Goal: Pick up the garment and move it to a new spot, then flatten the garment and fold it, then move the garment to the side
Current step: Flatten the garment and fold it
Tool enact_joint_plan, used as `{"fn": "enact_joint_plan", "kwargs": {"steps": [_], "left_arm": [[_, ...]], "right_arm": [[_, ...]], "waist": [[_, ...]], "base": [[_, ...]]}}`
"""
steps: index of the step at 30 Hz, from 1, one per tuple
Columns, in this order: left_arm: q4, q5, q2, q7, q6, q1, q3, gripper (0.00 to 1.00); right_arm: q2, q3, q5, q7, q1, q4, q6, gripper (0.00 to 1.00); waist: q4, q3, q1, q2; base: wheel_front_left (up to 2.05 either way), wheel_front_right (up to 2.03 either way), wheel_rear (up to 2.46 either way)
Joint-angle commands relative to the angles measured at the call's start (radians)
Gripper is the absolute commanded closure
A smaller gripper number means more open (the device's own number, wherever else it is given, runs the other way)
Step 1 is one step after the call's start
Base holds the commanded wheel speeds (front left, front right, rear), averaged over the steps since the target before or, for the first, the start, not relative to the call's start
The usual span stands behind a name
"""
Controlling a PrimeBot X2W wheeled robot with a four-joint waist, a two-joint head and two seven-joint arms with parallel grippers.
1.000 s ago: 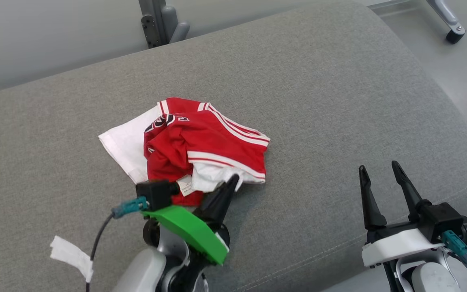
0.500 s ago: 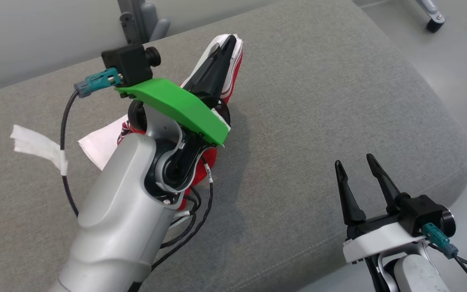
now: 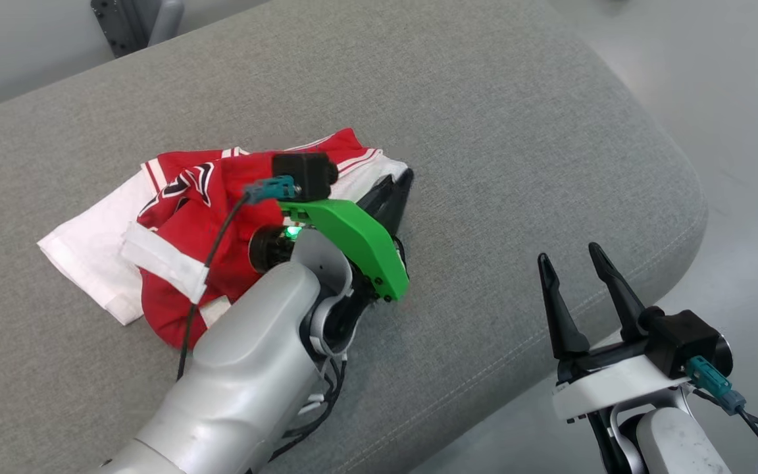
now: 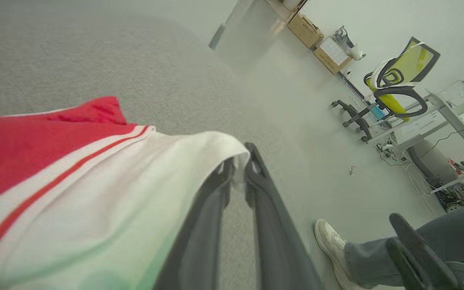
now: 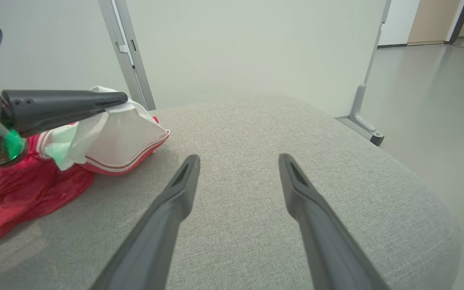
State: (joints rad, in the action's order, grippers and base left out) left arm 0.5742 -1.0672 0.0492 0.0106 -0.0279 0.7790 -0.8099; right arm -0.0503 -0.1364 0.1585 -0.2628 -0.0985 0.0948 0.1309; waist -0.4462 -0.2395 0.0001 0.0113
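Our left gripper (image 3: 404,179) is pinched nearly closed on the white hem of the garment (image 3: 175,224) — the rest of the red-and-white bundle lies crumpled on the grey cushion (image 3: 484,131), left of centre. Our right gripper (image 3: 568,255) hangs spread wide, empty, near the cushion's front edge. For the move we'd lift until the trailing cloth clears the cushion and carry slowly — it's a thin grip, so the hem could slip.

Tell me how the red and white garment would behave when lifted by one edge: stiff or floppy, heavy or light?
Probably floppy: the garment lies crumpled in soft folds, and its white edge drapes over the left claw shut on it. Likely light: a pinch at one edge holds it. It may drag on the textured grey cushion.
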Motion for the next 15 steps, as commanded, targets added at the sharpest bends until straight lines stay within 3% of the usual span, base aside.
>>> {"fn": "enact_joint_plan", "kwargs": {"steps": [1, 7, 12, 15], "left_arm": [[0.003, 0.003, 0.003, 0.012, 0.001, 0.010, -0.021, 0.00], [-0.030, -0.011, 0.004, 0.045, 0.022, 0.032, -0.127, 0.00], [-0.087, 0.026, 0.008, 0.070, 0.009, 0.031, -0.171, 0.00], [-0.146, 0.056, 0.042, 0.083, -0.007, 0.008, -0.184, 0.00]], "right_arm": [[0.000, 0.002, 0.006, -0.003, 0.001, -0.006, 0.000, 0.00], [-0.001, 0.023, 0.007, -0.003, 0.003, -0.002, 0.000, 0.00], [-0.001, 0.034, -0.004, -0.003, 0.005, 0.002, 0.000, 0.00], [-0.001, 0.048, -0.014, -0.003, 0.006, 0.001, 0.000, 0.00]], "waist": [[-0.009, -0.024, -0.0001, -0.0113], [0.043, -0.017, -0.0001, -0.0113], [0.106, 0.009, -0.0001, -0.0113], [0.145, 0.023, -0.0001, -0.0113]], "base": [[0.00, 0.00, 0.00], [0.00, 0.00, 0.00], [0.00, 0.00, 0.00], [0.00, 0.00, 0.00]]}}
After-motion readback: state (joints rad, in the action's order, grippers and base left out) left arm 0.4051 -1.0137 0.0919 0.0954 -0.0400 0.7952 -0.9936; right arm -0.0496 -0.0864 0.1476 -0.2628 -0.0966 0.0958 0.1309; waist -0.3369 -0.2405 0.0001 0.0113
